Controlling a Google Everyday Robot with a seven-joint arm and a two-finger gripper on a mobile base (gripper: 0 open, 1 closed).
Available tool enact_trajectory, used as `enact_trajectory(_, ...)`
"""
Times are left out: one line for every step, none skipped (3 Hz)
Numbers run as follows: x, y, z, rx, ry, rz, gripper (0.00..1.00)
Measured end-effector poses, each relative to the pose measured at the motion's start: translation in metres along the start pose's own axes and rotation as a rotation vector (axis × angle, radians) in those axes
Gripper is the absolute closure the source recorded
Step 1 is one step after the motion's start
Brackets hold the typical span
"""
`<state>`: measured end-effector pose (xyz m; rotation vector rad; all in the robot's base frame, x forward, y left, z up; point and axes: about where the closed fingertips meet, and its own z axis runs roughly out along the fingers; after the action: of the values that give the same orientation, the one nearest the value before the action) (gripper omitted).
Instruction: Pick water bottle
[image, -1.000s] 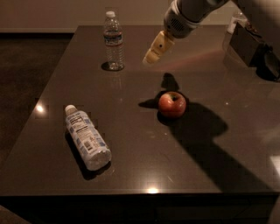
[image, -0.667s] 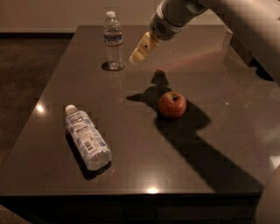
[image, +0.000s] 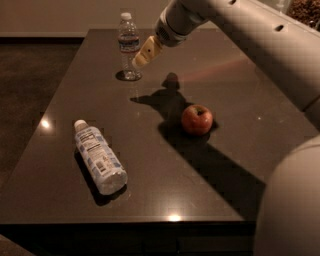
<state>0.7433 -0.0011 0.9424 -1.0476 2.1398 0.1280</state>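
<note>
The water bottle stands upright at the far left of the dark table. It is slim, clear and ribbed, with a white cap and a narrow label band near the top. My gripper hangs above the table just right of the bottle, its pale fingers pointing down-left toward it. It holds nothing that I can see.
A fatter bottle with a large white-and-blue label lies on its side at the near left. A red apple sits mid-table in the arm's shadow. My arm spans the right side of the view.
My gripper has moved left across the table, from above the apple toward the standing water bottle. The bottles and the apple have not moved.
</note>
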Motion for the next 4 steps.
enact_trajectory(-0.029, -0.001, 0.017, 0.004, -0.043, 0.041, 0.00)
enact_trajectory(-0.055, 0.006, 0.027, -0.002, -0.069, 0.056, 0.00)
enact_trajectory(-0.079, 0.025, 0.044, -0.033, -0.081, 0.053, 0.00)
enact_trajectory(-0.088, 0.033, 0.058, -0.059, -0.074, 0.044, 0.00)
